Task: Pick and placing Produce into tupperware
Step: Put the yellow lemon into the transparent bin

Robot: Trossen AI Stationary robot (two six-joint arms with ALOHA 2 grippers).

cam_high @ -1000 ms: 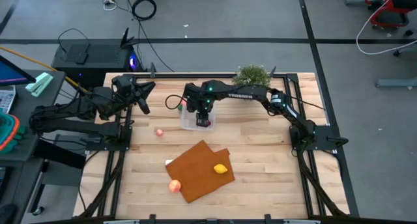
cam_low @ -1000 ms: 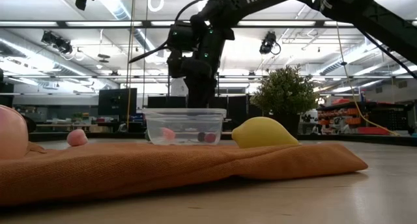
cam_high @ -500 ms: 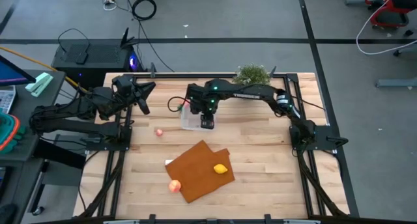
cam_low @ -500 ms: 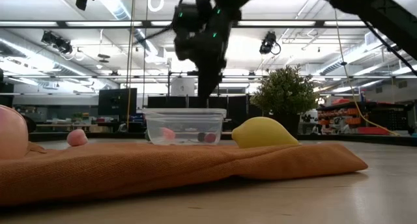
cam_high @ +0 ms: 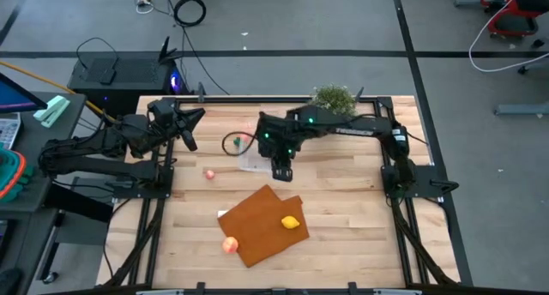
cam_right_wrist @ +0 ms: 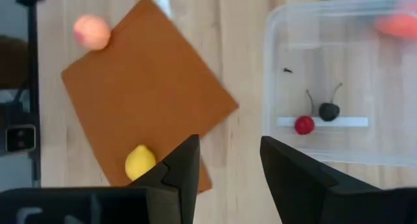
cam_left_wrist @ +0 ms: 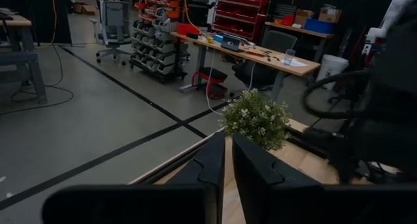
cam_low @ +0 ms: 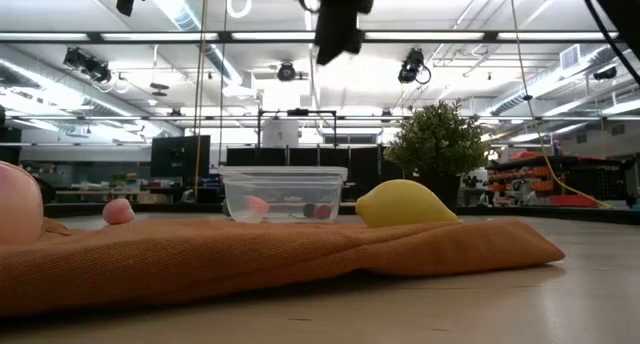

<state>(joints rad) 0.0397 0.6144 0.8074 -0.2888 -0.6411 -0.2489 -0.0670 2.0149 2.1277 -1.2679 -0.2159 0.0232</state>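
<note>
The clear tupperware [cam_right_wrist: 339, 87] holds a red cherry [cam_right_wrist: 303, 124], a dark cherry [cam_right_wrist: 328, 111] and an orange-pink piece [cam_right_wrist: 397, 25]. In the high view the tupperware [cam_high: 250, 160] sits on the table, partly hidden under my right arm. My right gripper [cam_right_wrist: 228, 178] is open and hovers high above the tupperware's near edge [cam_high: 280, 168]; only its end shows in the low view [cam_low: 335, 34]. The yellow lemon [cam_high: 292, 222] and peach fruit [cam_high: 230, 244] rest on the orange-brown mat [cam_high: 262, 222]. A small pink piece [cam_high: 209, 174] lies on the bare wood. My left gripper [cam_high: 190, 128] waits shut at the table's far left.
A bushy potted plant [cam_high: 332, 98] stands at the far edge behind the right arm. The mat [cam_low: 250, 254] fills the near middle of the table. Bare wood shows to the right of the mat and between the mat and the tupperware [cam_low: 284, 192].
My right gripper has risen from just above the tupperware, almost out of the top of the low view, and has drifted a little toward the near and right edges. The produce, the tupperware and the left arm have stayed where they were.
</note>
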